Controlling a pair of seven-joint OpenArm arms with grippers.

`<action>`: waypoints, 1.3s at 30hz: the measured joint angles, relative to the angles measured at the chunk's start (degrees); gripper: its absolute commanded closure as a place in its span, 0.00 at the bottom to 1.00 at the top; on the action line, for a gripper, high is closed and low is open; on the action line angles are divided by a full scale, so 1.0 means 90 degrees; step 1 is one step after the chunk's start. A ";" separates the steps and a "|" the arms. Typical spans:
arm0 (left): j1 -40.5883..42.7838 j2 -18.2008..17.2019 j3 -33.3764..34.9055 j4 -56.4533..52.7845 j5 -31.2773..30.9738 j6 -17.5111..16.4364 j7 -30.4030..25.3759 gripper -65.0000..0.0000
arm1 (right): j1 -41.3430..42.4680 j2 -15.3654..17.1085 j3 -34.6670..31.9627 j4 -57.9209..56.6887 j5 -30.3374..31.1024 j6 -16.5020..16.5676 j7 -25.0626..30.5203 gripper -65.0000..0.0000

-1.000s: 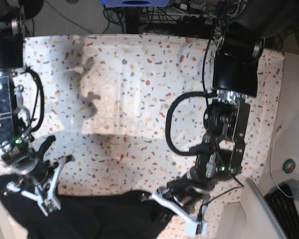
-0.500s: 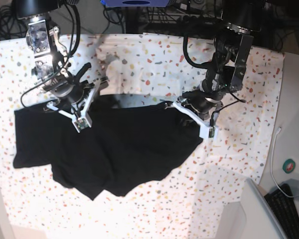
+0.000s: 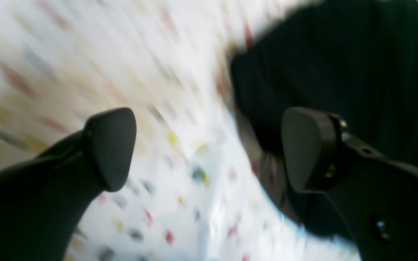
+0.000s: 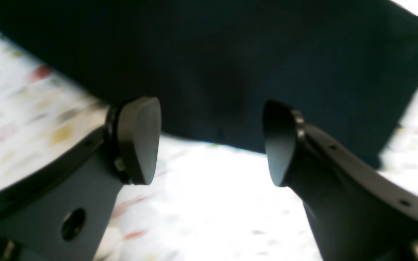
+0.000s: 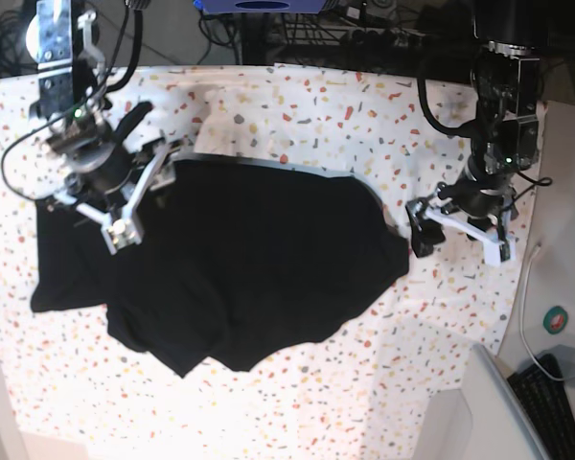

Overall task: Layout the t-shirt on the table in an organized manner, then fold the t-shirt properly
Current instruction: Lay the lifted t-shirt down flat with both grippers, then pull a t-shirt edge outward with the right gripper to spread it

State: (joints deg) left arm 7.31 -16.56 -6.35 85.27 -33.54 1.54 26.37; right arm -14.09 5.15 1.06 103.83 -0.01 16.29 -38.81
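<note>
- Overhead, from the base view: black t-shirt [image 5: 220, 264] spread crumpled across the speckled table [image 5: 297, 105], mostly left of centre. Right gripper [image 5: 125, 192] over its upper left edge, fingers spread. Left gripper [image 5: 457, 233] just off the cloth's right tip, fingers parted, nothing between them.
- Next, left wrist view, blurred: left gripper [image 3: 209, 148] gaping wide over bare table [image 3: 180, 203]; t-shirt [image 3: 339, 61] behind the right-hand finger, untouched as far as visible.
- Lastly, right wrist view: right gripper [image 4: 210, 141] spread apart, holding nothing; t-shirt [image 4: 212, 61] filling the upper frame, its hem just beyond the fingertips, table [image 4: 209, 210] bright below.
</note>
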 measured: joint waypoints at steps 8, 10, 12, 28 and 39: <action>0.0112 0.0522 0.1877 0.0685 0.0007 -0.0114 -0.0010 1.00 | 0.2382 0.0559 0.1404 -0.3670 -0.0068 -0.0070 0.0682 1.00; -0.0036 0.0821 0.2465 -0.0053 0.0002 -0.0104 0.0100 1.00 | 0.2579 0.0712 0.1382 -0.4265 -0.0041 -0.0073 0.0867 1.00; -0.0274 0.0945 0.2786 -0.0755 -0.0022 -0.0165 0.0044 1.00 | 0.2681 0.0726 0.1341 -0.4714 -0.0027 -0.0066 0.0874 1.00; -0.3240 0.0680 0.2934 -0.4000 0.0036 -0.0046 -0.0478 1.00 | 0.0444 -0.0644 -0.1001 -0.2633 -0.0056 -0.0151 0.0899 1.00; -0.2883 0.0505 0.2888 -0.2633 -0.0095 -0.0117 -0.0396 1.00 | 0.0461 -0.0748 -0.0690 -0.0372 -0.0027 -0.0087 0.0148 1.00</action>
State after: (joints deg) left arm -18.63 -12.01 19.64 61.58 -34.39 0.49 22.81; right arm -9.93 -1.58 -5.15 100.49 -0.25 15.51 -37.47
